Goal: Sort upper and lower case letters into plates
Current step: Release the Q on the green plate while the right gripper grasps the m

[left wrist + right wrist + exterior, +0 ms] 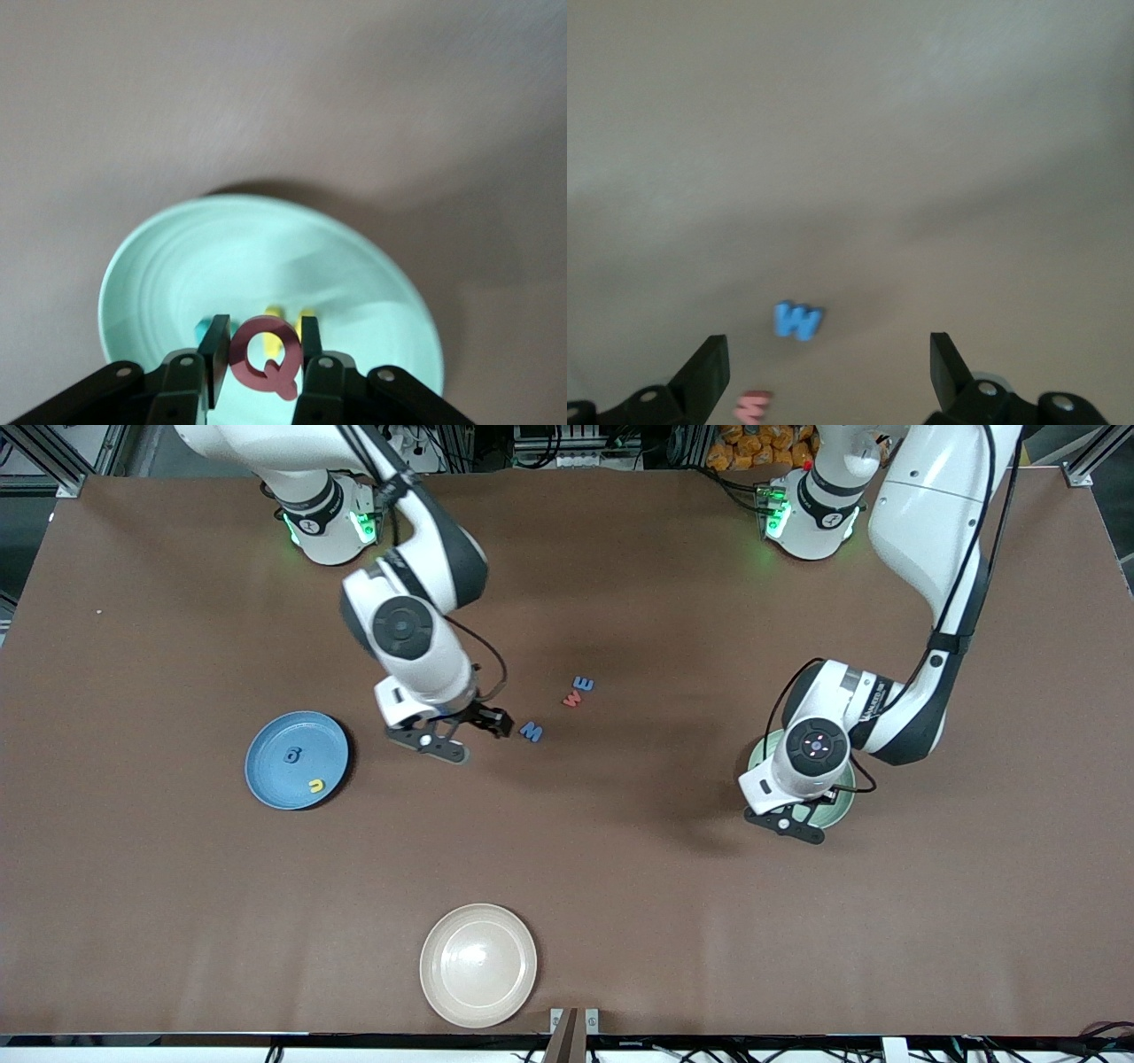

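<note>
My left gripper (796, 811) hangs over the pale green plate (842, 801), shut on a coral red "Q" (266, 356). In the left wrist view the plate (177, 266) holds a yellow letter (306, 322) and a teal letter (209, 327), partly hidden by the fingers. My right gripper (468, 735) is open and empty over the table, beside a blue "w" (531, 732), which also shows in the right wrist view (797, 320). A red "w" (573, 699) and a blue "E" (583, 684) lie just farther from the front camera. The blue plate (266, 775) holds a dark blue letter (292, 755) and a yellow "u" (315, 785).
A cream-white plate (478, 964) sits near the table's front edge in the middle. The brown table (177, 912) stretches wide around the plates. Both arm bases stand along the top of the front view.
</note>
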Robot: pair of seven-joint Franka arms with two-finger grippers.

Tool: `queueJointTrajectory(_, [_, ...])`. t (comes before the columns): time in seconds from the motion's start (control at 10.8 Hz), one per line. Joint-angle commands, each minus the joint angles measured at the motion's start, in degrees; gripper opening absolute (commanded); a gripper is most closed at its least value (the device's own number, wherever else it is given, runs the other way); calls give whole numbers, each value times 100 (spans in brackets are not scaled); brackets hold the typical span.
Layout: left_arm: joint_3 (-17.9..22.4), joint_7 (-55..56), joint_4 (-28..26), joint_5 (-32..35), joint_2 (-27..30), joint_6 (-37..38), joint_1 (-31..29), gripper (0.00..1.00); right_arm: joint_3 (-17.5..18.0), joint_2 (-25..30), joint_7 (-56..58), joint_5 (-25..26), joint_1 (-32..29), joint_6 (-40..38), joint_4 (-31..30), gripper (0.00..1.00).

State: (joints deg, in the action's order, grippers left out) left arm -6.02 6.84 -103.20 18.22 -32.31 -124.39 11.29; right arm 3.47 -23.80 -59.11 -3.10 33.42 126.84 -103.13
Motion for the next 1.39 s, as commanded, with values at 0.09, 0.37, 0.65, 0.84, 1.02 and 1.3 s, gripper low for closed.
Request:
queueJointTrajectory(0.09, [-1082, -86, -780, -152, 505, -129, -1247, 9, 205, -589, -1292, 54, 471, 542, 257, 98])
queueJointTrajectory(0.37, [-1569, 10, -904, -161, 497, -129, -1823, 100, 294, -923, -2566, 737, 744, 850, 328, 91])
queueJointTrajectory(0.65, [-1578, 46, -843, -187, 462, -129, -1797, 100, 488, -1188, -3378, 1162, 824, 983, 398, 85])
queueJointTrajectory(0.84, [-1595, 317, -659, -310, 445, -129, -1587, 100, 514, -1416, -3537, 1189, 920, 992, 565, 80])
queueJointTrajectory(1.02, [-1613, 1053, -378, -310, 287, -129, -1288, 100, 514, -1530, -3572, 1171, 912, 1402, 531, 75])
queueJointTrajectory(1.3, [-1613, 1880, 131, -363, -11, -138, -902, 100, 602, -1654, -3608, 1180, 886, 1440, 530, 68])
